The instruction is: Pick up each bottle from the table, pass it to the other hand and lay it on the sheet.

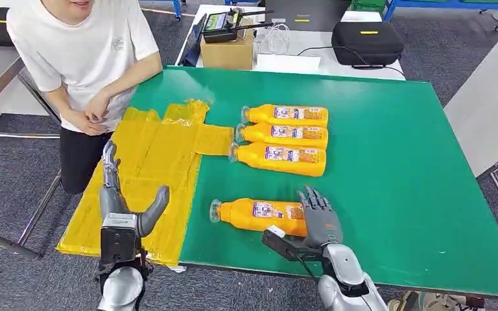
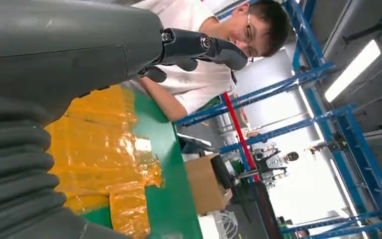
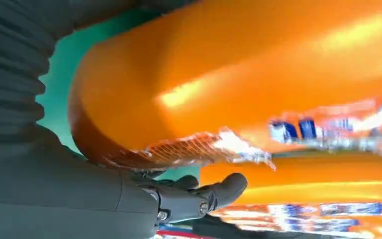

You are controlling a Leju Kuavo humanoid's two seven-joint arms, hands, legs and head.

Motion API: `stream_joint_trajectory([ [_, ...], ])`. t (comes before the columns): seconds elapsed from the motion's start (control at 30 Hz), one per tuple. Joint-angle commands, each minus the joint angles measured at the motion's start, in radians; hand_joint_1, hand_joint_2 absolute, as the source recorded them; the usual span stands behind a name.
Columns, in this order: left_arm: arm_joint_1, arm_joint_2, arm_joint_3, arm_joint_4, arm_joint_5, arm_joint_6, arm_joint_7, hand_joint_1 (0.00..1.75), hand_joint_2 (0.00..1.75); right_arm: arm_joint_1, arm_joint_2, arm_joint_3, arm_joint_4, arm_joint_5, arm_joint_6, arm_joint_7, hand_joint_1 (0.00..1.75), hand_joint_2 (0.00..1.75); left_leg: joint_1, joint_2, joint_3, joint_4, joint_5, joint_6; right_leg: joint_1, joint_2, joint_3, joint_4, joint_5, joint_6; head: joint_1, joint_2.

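Head view, clock directions taken from the middle of the green table (image 1: 389, 162).

Toward 7 o'clock, close to the near edge: the nearest bottle (image 1: 259, 215), orange, flat on its side on bare green, cap pointing to 9 o'clock, base to 3 o'clock. Not on the sheet.

At the base end of that bottle: the right hand (image 1: 314, 223), fingers spread and pointing toward 12 o'clock, thumb hidden from view. Nothing clasped. Seen from the right wrist, the nearest bottle (image 3: 253, 64) sits right up against the palm; cannot tell whether palm and bottle actually touch.

Between 11 and 12 o'clock: the row of three bottles (image 1: 285, 134), all on their sides, side by side and touching or nearly so, caps to 9 o'clock, just beside the sheet's far corner.

Toward 9 o'clock: the yellow sheet (image 1: 149, 162), crinkled, spread from the middle of the table out to the near left corner.

Over the sheet's near part, about 8 o'clock: the left hand (image 1: 120, 201), fingers straight and apart, thumb out, holding nothing. From the left wrist, dark fingers (image 2: 204, 47) extended above the yellow sheet (image 2: 104, 144).

Beyond the table's left edge: a person (image 1: 84, 52) in a white shirt, hands together at the table's corner.

Past the far edge, toward 12 o'clock: a cardboard box (image 1: 227, 52) and a black case (image 1: 366, 40).
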Motion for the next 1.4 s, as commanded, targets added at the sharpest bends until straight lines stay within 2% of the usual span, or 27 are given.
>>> stream_joint_trajectory([
  [0.03,-0.079,0.04,-0.034,0.128,0.028,0.0,-0.011,0.0,1.75,-0.114,-0.024,0.067,0.31,-0.072,0.052,-0.057,1.75,1.75,0.001,-0.002,0.003,-0.003,0.002,0.003,0.002,-0.002,0.004,-0.005,0.002,-0.005,0.0,0.0],
  [0.1,-0.083,0.04,-0.036,0.135,0.031,0.001,-0.012,0.0,1.75,-0.123,-0.027,0.067,0.332,-0.086,0.054,-0.069,1.75,1.75,0.0,0.001,0.006,-0.002,0.001,0.002,0.001,0.001,0.006,-0.003,0.001,-0.003,0.0,0.0],
  [0.17,-0.086,0.041,-0.039,0.142,0.032,0.001,-0.012,0.0,1.75,-0.13,-0.035,0.073,0.351,-0.091,0.061,-0.07,1.75,1.75,0.001,0.0,0.007,-0.003,0.003,0.003,0.003,0.0,0.007,-0.006,0.004,-0.006,0.0,0.0],
  [0.33,-0.092,0.044,-0.046,0.155,0.036,0.006,-0.013,0.0,1.75,-0.158,-0.051,0.104,0.406,-0.098,0.085,-0.071,1.75,1.75,0.0,0.002,0.014,-0.001,0.0,0.002,0.001,0.002,0.013,-0.003,0.001,-0.003,0.0,0.0],
  [0.5,-0.093,0.046,-0.049,0.158,0.045,0.01,-0.017,0.0,1.75,-0.172,-0.047,0.107,0.42,-0.14,0.072,-0.095,1.75,1.75,0.001,0.002,0.014,-0.001,0.001,0.003,0.002,0.002,0.013,-0.003,0.003,-0.004,0.0,0.0],
  [0.53,-0.091,0.047,-0.05,0.156,0.05,0.011,-0.019,0.0,1.75,-0.16,-0.038,0.084,0.402,-0.202,0.07,-0.154,1.75,1.75,0.001,0.0,0.011,-0.002,0.004,0.004,0.003,0.001,0.011,-0.006,0.005,-0.005,0.0,0.0],
  [0.57,-0.09,0.05,-0.055,0.154,0.072,0.002,-0.032,0.0,1.75,-0.132,-0.02,0.027,0.37,-0.326,0.093,-0.239,1.75,1.75,0.001,0.002,0.014,-0.001,0.002,0.003,0.002,0.003,0.013,-0.003,0.003,-0.004,0.0,0.0],
  [0.6,-0.09,0.05,-0.055,0.155,0.073,0.002,-0.033,0.0,1.75,-0.126,-0.017,0.03,0.369,-0.325,0.093,-0.239,1.75,1.75,0.001,0.002,0.014,0.0,0.001,0.002,0.002,0.002,0.013,-0.003,0.003,-0.004,0.0,0.0],
  [0.63,-0.088,0.051,-0.058,0.154,0.089,0.008,-0.046,0.0,1.75,-0.069,0.007,-0.044,0.283,-0.489,0.126,-0.323,1.75,1.75,0.001,0.0,0.011,-0.002,0.003,0.003,0.003,0.001,0.011,-0.005,0.005,-0.005,0.0,0.0],
  [0.67,-0.084,0.049,-0.058,0.151,0.102,0.01,-0.051,0.0,1.75,-0.041,0.01,-0.047,0.232,-0.528,0.12,-0.343,1.75,1.75,0.001,0.001,0.015,-0.001,0.001,0.002,0.002,0.002,0.014,-0.003,0.003,-0.004,0.0,0.0],
  [0.73,-0.071,0.045,-0.06,0.134,0.168,-0.034,-0.038,0.0,1.75,0.021,0.018,-0.059,0.103,-0.606,0.094,-0.354,1.75,1.75,0.002,-0.001,0.015,-0.002,0.002,0.003,0.003,0.0,0.014,-0.005,0.002,-0.005,0.0,0.0],
  [0.77,-0.065,0.045,-0.061,0.128,0.168,-0.033,-0.038,0.0,1.75,0.034,0.018,-0.053,0.069,-0.611,0.094,-0.343,1.75,1.75,0.001,0.002,0.018,-0.001,-0.001,0.002,0.002,0.003,0.016,-0.003,0.001,-0.004,0.0,0.0],
  [1.0,-0.063,0.045,-0.062,0.127,0.168,-0.032,-0.037,0.0,1.75,0.034,0.012,-0.05,0.057,-0.613,0.099,-0.333,1.75,1.75,0.001,-0.001,0.01,-0.001,-0.001,0.003,0.002,0.002,0.01,-0.003,0.0,-0.003,0.0,0.0],
  [1.07,-0.051,0.043,-0.07,0.116,0.293,-0.164,0.008,0.0,1.75,0.073,0.055,-0.117,-0.007,-0.706,0.042,-0.41,1.75,1.75,0.001,0.0,0.008,-0.001,-0.001,0.003,0.002,0.003,0.009,-0.002,0.001,-0.003,0.0,0.0],
  [1.13,-0.024,0.016,-0.071,0.117,0.428,-0.258,0.087,0.0,1.75,0.147,0.1,-0.178,-0.158,-0.79,-0.003,-0.418,1.75,1.75,0.001,-0.001,0.007,-0.002,-0.001,0.003,0.002,0.002,0.008,-0.003,0.0,-0.005,0.0,0.0],
  [1.17,-0.012,0.019,-0.105,0.119,0.461,-0.291,0.087,0.0,1.75,0.193,0.146,-0.228,-0.269,-0.829,-0.121,-0.479,1.75,1.75,0.001,-0.002,0.006,-0.002,-0.001,0.004,0.003,0.001,0.008,-0.003,0.0,-0.006,0.0,0.0],
  [1.2,-0.004,0.013,-0.125,0.117,0.48,-0.294,0.073,0.0,1.75,0.218,0.174,-0.254,-0.346,-0.865,-0.18,-0.496,1.75,1.75,0.0,-0.002,0.006,-0.001,-0.002,0.003,0.001,0.0,0.007,-0.002,-0.001,-0.005,0.0,0.0],
  [1.27,-0.004,0.018,-0.169,0.104,0.507,-0.303,0.048,0.0,1.75,0.232,0.192,-0.282,-0.447,-0.928,-0.23,-0.511,1.75,1.75,0.001,-0.005,0.004,0.0,-0.002,0.003,0.002,-0.002,0.005,-0.001,-0.002,-0.007,0.0,0.0],
  [1.4,-0.01,0.045,-0.207,0.062,0.484,-0.316,0.021,0.0,1.75,0.224,0.189,-0.297,-0.437,-1.022,-0.266,-0.57,1.75,1.75,0.0,-0.004,-0.004,0.001,-0.002,0.004,0.002,-0.002,-0.003,-0.001,-0.001,-0.004,0.0,0.0],
])
